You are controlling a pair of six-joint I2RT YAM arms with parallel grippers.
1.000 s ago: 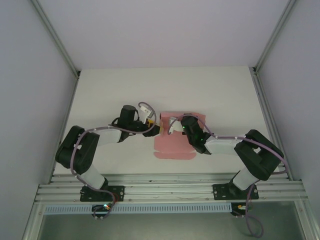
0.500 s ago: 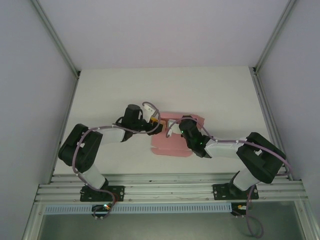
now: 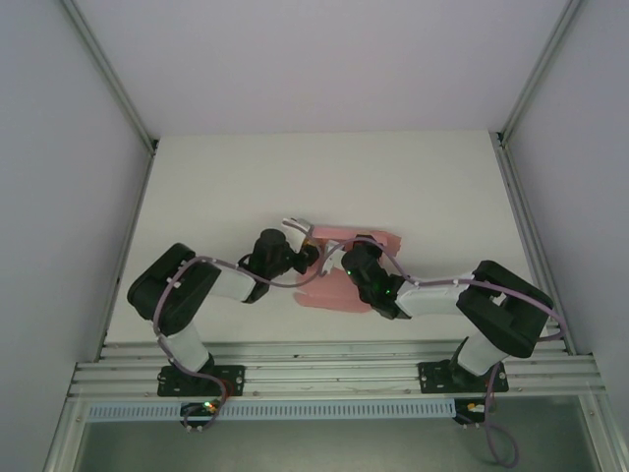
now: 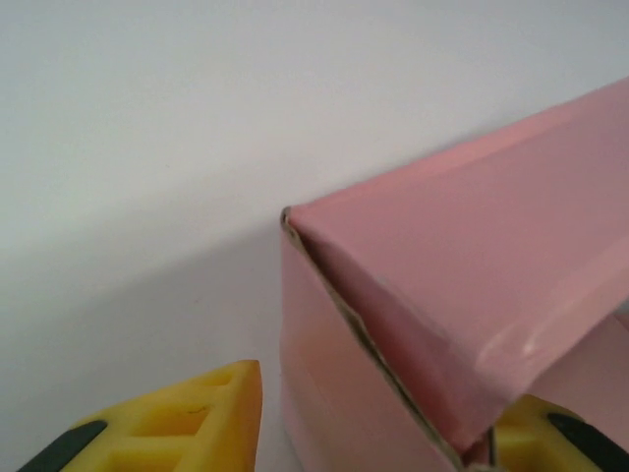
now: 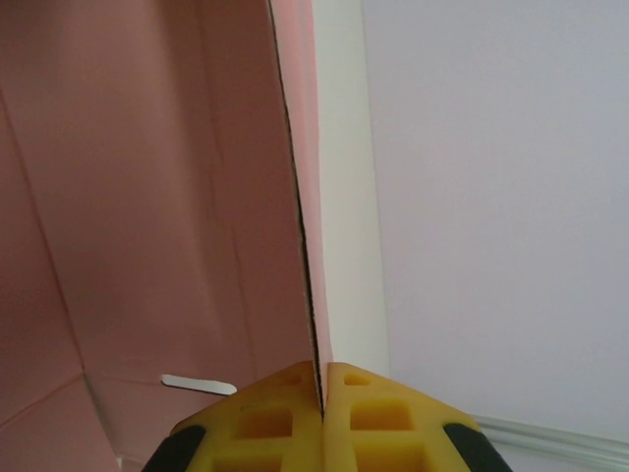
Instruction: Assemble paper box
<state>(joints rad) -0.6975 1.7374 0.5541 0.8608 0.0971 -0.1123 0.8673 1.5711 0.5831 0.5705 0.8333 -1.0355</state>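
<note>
Folding looks partway done (some walls up, more left to fold, I judge): box (image 3: 329,293) mid-counter (image 3: 226,177), right pincer (image 5: 322,369) pinching an upright wall, left pincer (image 4: 378,403) spread around a folded corner.

1. A plain white flat counter (image 3: 413,187) spans the enclosure floor.
2. Pale grey panel walls (image 3: 324,59) close its back and sides.
3. Silver aluminium rails (image 3: 334,376) line the near edge, beside a slotted grey strip (image 3: 324,410).

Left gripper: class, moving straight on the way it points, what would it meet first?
Probably the pink thin-card paper box, whose upright corner edge stands between the left gripper's fingers.
</note>
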